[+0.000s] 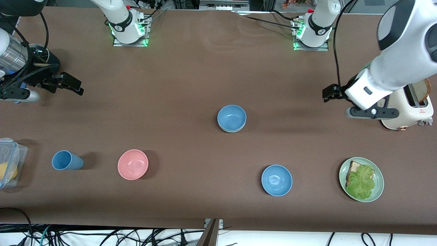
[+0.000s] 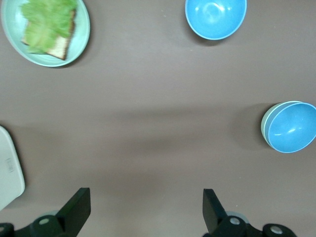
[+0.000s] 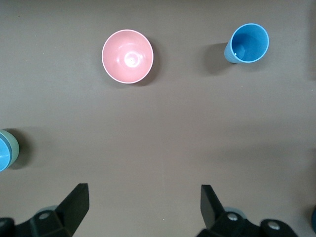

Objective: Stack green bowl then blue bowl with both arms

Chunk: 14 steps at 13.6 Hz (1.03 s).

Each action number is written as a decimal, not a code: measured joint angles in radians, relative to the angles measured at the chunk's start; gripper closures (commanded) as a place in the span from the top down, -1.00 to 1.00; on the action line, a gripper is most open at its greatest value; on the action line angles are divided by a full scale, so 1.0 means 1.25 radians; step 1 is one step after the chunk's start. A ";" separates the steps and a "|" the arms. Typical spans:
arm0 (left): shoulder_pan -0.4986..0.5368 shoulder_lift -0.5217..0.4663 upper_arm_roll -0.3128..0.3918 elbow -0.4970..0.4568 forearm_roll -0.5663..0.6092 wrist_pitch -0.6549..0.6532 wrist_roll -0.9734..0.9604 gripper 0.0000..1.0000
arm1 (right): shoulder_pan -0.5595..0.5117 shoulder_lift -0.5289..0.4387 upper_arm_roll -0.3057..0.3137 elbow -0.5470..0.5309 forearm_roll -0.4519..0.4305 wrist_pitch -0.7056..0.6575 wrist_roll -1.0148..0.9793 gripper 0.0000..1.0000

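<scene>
The blue bowl (image 1: 231, 117) sits nested inside the green bowl (image 1: 231, 131) at the middle of the table; only the green bowl's rim shows beneath it. The stack also shows in the left wrist view, blue bowl (image 2: 292, 127) in green bowl (image 2: 264, 127), and at the edge of the right wrist view (image 3: 14, 148). My left gripper (image 1: 328, 93) is open and empty over bare table beside the toaster; its wrist view (image 2: 146, 207) shows nothing between the fingers. My right gripper (image 1: 70, 83) is open and empty over bare table at the right arm's end (image 3: 144, 205).
A brighter sky-blue bowl (image 1: 277, 180) lies nearer the front camera than the stack. A pink bowl (image 1: 132, 164) and a blue cup (image 1: 66, 160) lie toward the right arm's end, with a plastic box (image 1: 10, 160). A green plate (image 1: 379, 177) with bread and lettuce and a toaster (image 1: 409, 109) are at the left arm's end.
</scene>
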 measured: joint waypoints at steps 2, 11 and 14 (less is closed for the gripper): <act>-0.001 -0.013 0.031 -0.002 0.001 0.000 0.000 1.00 | 0.000 0.000 0.000 0.000 0.000 0.000 0.000 1.00; 0.002 -0.161 0.082 -0.216 0.001 0.148 0.002 1.00 | 0.001 0.001 0.004 0.000 -0.056 -0.014 -0.036 1.00; 0.001 -0.161 0.082 -0.217 0.001 0.146 0.002 1.00 | 0.002 0.001 0.004 0.000 -0.057 -0.014 -0.055 1.00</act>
